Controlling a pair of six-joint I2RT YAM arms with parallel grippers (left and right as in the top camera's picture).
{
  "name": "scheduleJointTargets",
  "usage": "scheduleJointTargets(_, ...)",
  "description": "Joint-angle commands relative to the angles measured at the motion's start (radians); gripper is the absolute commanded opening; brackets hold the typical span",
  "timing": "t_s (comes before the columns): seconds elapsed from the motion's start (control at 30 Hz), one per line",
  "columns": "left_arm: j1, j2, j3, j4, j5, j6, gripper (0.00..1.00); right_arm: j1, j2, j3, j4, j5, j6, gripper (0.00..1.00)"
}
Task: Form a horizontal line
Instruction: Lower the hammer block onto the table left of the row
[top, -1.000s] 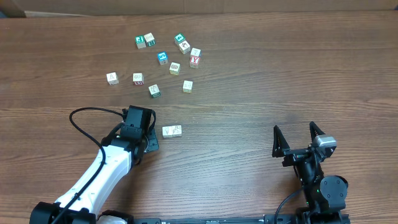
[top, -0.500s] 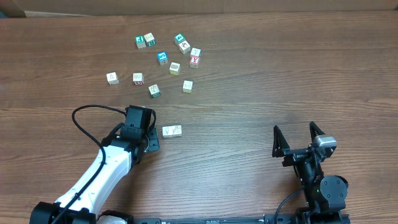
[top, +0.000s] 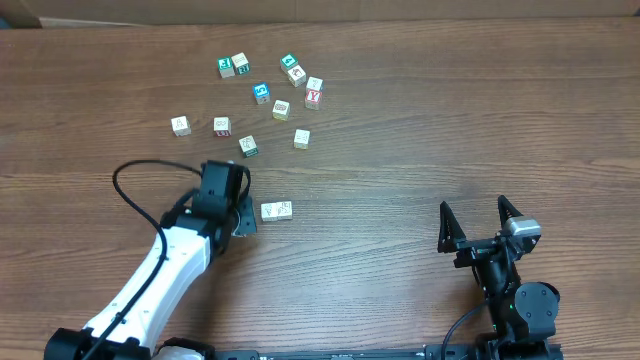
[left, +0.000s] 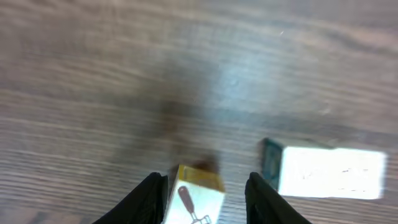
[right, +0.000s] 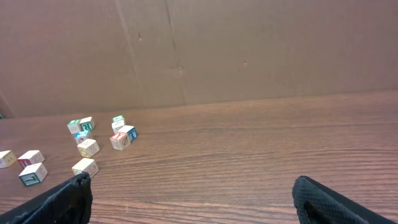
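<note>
Line (top: 276, 211) close to left end effector (top: 241, 214); right side open.

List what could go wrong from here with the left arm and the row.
1. The left end effector has its open fingers around a yellow-edged cube close to the horizontal line; nudging it could knock the row crooked.
2. It may stay apart from the row, leaving a gap.

White left arm (top: 165, 272) with black cable (top: 150, 200); right arm (top: 510, 285) black, silver-capped
</note>
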Motion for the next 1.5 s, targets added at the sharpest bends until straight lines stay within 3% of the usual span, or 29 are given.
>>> scheduleJointTargets(0.0, -0.006, 0.007, 0.070, -0.049, 0.008, 0.023, 0.31, -0.001, -0.010, -0.010, 0.003, 0.008, -0.001, 1.00)
scheduleJointTargets(0.07, -0.006, 0.007, 0.074, -0.093, 0.008, 0.017, 0.09, -0.001, -0.010, -0.010, 0.003, 0.008, -0.001, 1.00)
scheduleJointTargets(0.1, -0.005, 0.008, 0.074, -0.123, 0.007, -0.002, 0.04, -0.001, -0.010, -0.010, 0.003, 0.008, -0.001, 1.00)
scheduleJointTargets(0.43, -0.006, 0.010, 0.056, -0.366, 0.050, -0.049, 0.04, -0.001, -0.010, -0.010, 0.003, 0.008, -0.001, 1.00)
scheduleJointTargets(0.73, -0.006, 0.010, -0.056, -0.190, 0.050, -0.049, 0.04, -0.001, -0.010, -0.010, 0.003, 0.008, -0.001, 1.00)
scheduleJointTargets(1.47, -0.006, 0.026, -0.091, -0.023, 0.092, -0.048, 0.04, -0.001, -0.010, -0.010, 0.003, 0.008, -0.001, 1.00)
